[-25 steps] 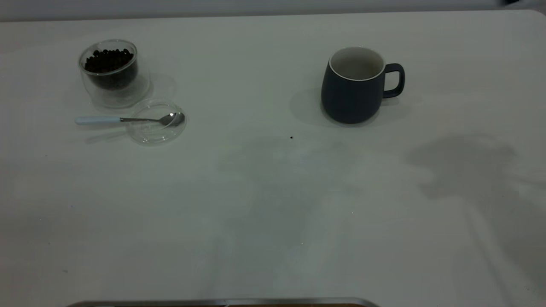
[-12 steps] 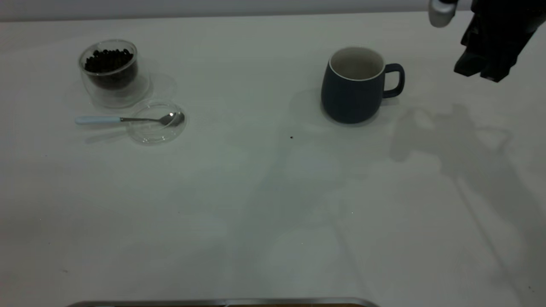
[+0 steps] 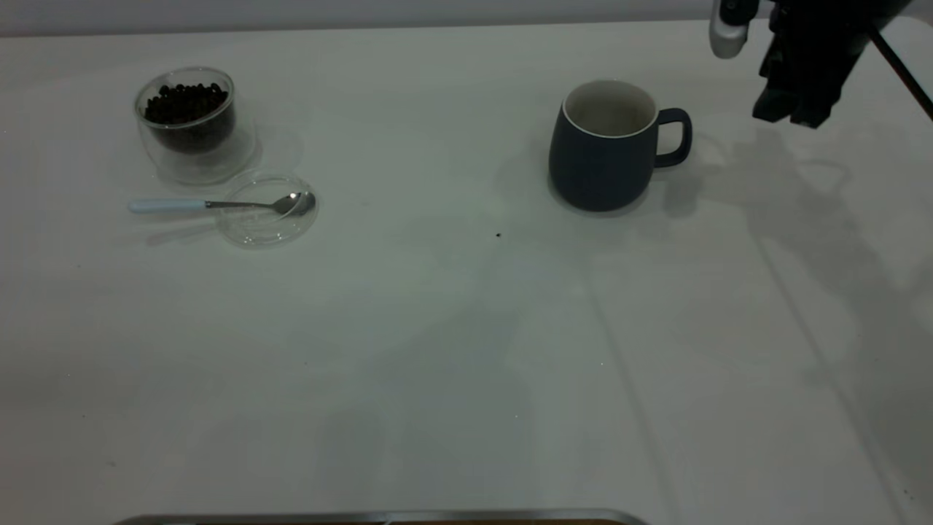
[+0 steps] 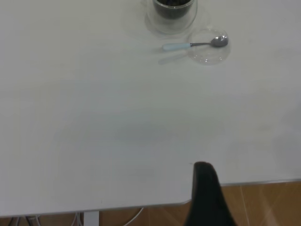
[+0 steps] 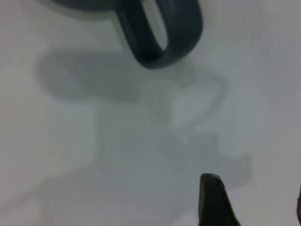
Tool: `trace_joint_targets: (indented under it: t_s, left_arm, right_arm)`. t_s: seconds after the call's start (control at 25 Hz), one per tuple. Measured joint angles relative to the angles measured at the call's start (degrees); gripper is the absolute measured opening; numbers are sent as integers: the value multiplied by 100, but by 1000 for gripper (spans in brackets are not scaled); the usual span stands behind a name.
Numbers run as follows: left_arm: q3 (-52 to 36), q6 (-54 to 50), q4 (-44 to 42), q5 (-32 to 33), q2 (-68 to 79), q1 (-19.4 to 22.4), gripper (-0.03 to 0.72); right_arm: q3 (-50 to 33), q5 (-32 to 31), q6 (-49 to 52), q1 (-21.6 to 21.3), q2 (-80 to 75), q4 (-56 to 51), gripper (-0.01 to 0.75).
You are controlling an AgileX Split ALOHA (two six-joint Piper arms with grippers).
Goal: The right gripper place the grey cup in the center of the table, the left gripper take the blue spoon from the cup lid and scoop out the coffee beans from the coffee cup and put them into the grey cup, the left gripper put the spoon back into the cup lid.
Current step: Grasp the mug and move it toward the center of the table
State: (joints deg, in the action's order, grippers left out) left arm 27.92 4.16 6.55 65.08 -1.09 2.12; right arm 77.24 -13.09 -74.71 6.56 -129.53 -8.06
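The grey cup (image 3: 601, 157) stands upright and empty right of the table's (image 3: 466, 350) middle, handle to the right. My right gripper (image 3: 791, 113) hovers open and empty to the right of that handle; the handle (image 5: 160, 33) shows ahead of the gripper (image 5: 256, 202) in the right wrist view. The coffee cup (image 3: 188, 124) with coffee beans (image 3: 186, 102) stands at the far left. The cup lid (image 3: 266, 222) lies in front of it, with the blue spoon (image 3: 219, 205) resting across it, bowl on the lid. The left gripper (image 4: 251, 202) is parked over the table's edge, far from the spoon (image 4: 190, 45).
A small dark speck (image 3: 498, 235) lies on the table left of the grey cup. A metal strip (image 3: 379, 518) runs along the near edge. The left wrist view shows the table edge (image 4: 258, 182) and wooden floor beyond it.
My right gripper came into view at the top right and moved left toward the grey cup's handle. The cups, lid and spoon have not moved.
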Motion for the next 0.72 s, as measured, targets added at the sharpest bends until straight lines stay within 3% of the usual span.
trace_joint_targets:
  t_s: [0.2,0.4,0.52,0.72]
  left_arm:
    - [0,0,0,0,0,0,553]
    - [0,0,0,0,0,0,553]
    - [0,0,0,0,0,0,553]
    - [0,0,0,0,0,0,553]
  right_arm:
    - [531,-629,-1121,0,-27,-971,451]
    - [736,-1636,-3266,-46,-27,-2553,444]
    - [755,-1929,-4409,-229,-42,-3509,428]
    - [802,-2002,-4499,-458,-237,-3865,420]
